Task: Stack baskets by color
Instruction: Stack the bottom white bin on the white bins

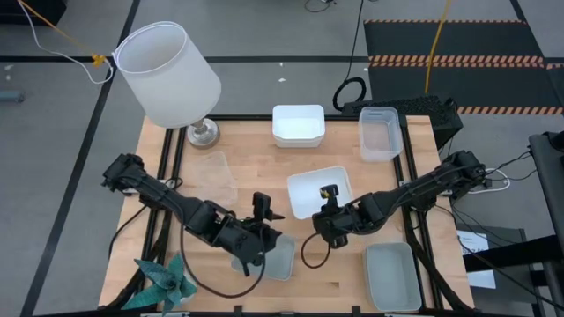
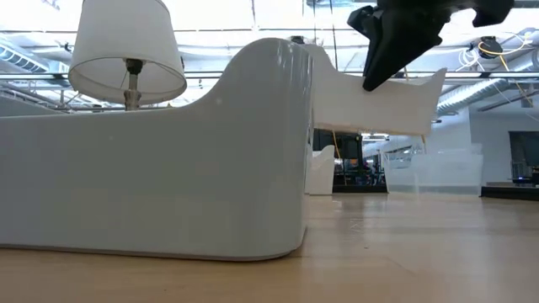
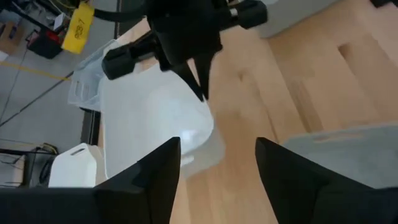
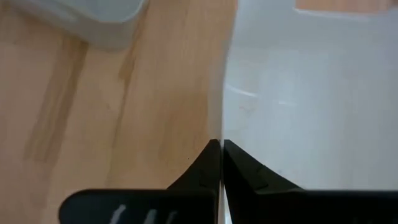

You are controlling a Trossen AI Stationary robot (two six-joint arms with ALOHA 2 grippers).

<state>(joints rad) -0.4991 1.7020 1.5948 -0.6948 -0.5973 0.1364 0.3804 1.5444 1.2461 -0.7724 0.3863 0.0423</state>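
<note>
High view shows the bench (image 1: 256, 154) with baskets spread on it, and the relation that matters is between the white basket (image 1: 319, 191) at the middle and the second white basket (image 1: 298, 124) at the far edge. I hold the middle one with my right gripper (image 1: 329, 201): its fingers are pressed together on the thin wall at the near rim, and the right wrist view shows that wall caught between them. In the low view this basket hangs tilted, off the wood. From my right gripper the far white basket lies straight ahead toward the far edge and a little to the left, its long axis running across the bench from left to right. The held basket sits turned at an angle to it, so I judge I must rotate it before nesting it there.

My right arm is clearly the nearer one for this move. My left gripper (image 1: 256, 255) is at the near side, high above a grey-green basket (image 1: 276, 258), fingers spread and holding nothing. A clear basket (image 1: 380, 133) stands at the far right corner, another grey-green one (image 1: 392, 276) at the near right.
</note>
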